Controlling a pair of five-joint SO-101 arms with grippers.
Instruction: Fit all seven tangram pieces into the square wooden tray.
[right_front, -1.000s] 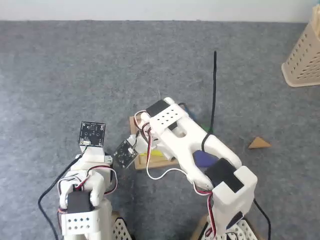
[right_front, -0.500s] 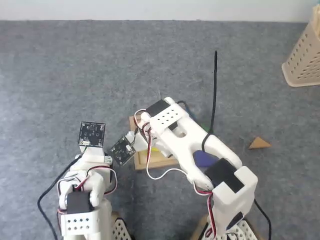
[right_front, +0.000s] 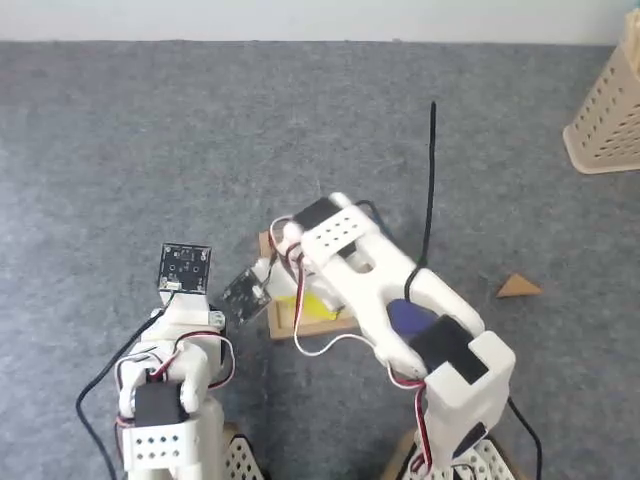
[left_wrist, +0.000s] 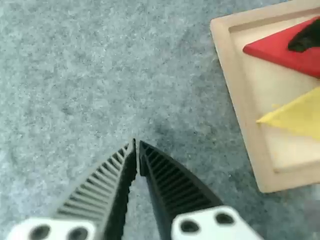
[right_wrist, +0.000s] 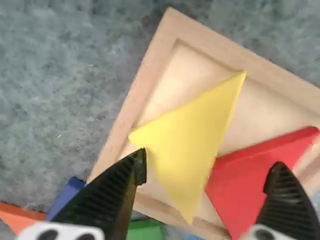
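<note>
- Surface: grey short-pile carpet (right_front: 150, 130), nap fuzzy and mottled. A pale wall strip runs along the far edge.
- Far right corner: beige perforated plastic basket (right_front: 605, 110). A thin black cable (right_front: 431, 180) runs up from the right arm.
- Square wooden tray (right_wrist: 165, 65): light, smooth wood with a raised rim and a shallow recessed floor, sitting under the right arm (right_front: 380, 290).
- In the tray: a flat matte yellow triangle (right_wrist: 192, 145) near one corner, with a red triangle (right_wrist: 250, 175) beside it.
- Just outside the rim: blue piece (right_wrist: 67, 192), green piece (right_wrist: 142, 231) and orange piece (right_wrist: 20, 217).
- A tan triangle (right_front: 518, 287) lies well apart on the carpet.
- Right gripper (right_wrist: 210, 167): ribbed black jaws spread wide over the tray, straddling the yellow triangle.
- Left gripper (left_wrist: 136, 150): jaws pressed together over bare carpet, near the tray.
</note>
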